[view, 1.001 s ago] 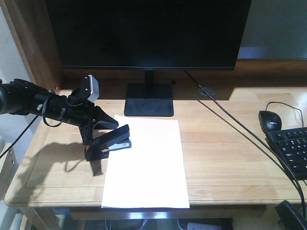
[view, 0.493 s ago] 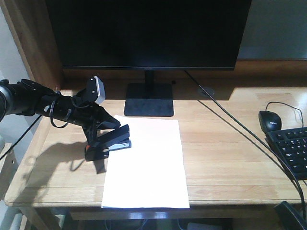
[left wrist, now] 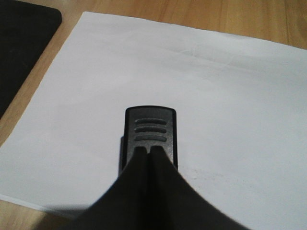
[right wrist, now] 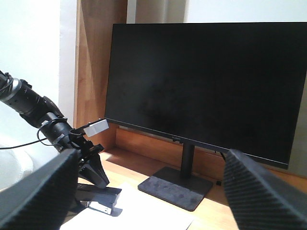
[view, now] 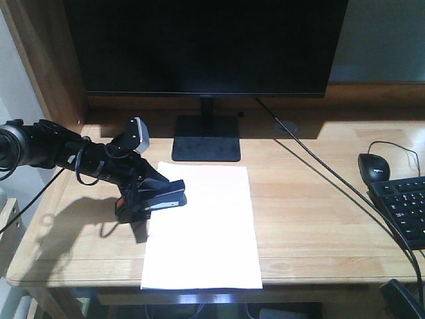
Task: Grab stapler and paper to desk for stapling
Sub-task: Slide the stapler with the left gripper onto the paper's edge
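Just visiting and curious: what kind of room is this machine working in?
Probably an office or study workstation: a big dark monitor stands on a wooden desk, with a keyboard and mouse at one side.

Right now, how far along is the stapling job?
Done: paper lies flat on the desk. In hand: left gripper is shut on the stapler, its nose over the sheet's left edge. Left: pressing the staple; none is visible. Right gripper is open, holding nothing.
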Controlling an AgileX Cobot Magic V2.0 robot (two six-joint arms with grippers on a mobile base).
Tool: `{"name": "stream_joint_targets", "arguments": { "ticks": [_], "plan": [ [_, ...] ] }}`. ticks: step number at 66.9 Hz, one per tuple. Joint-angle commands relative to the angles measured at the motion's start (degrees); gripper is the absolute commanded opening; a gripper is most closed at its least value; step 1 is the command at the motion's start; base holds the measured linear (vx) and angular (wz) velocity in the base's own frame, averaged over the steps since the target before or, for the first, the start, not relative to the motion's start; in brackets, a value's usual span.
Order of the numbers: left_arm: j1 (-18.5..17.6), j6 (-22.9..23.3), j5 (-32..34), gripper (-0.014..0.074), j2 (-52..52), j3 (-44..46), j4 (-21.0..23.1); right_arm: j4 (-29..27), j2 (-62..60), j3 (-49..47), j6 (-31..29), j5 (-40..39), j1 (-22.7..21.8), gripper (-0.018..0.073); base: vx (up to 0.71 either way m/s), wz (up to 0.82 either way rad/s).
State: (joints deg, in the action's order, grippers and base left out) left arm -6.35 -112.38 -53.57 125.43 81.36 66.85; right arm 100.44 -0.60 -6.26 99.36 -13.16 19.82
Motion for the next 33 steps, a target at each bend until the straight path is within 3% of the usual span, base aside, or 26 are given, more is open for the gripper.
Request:
{"name": "stream_joint_targets", "arguments": {
  "ticks": [1,22,33],
  "plan": [
    [-1.5,1.8,0.9,-0.0006,-2.0,0.9,-1.7,2.1,-0.3,-1.5,-0.1,1.3,-0.2,0.0584,0.00,0.00],
    [-3.3,7.3,7.0,-0.0006,-1.9,0.9,-5.6,2.1,-0.3,-1.5,-0.1,1.3,-0.2,0.0584,0.00,0.00],
    [-3.3,7.7,7.0,-0.0006,-1.9,0.9,-5.7,2.1,-0.3,-1.5,-0.1,1.3,-0.2,0.0584,0.00,0.00]
  ]
}}
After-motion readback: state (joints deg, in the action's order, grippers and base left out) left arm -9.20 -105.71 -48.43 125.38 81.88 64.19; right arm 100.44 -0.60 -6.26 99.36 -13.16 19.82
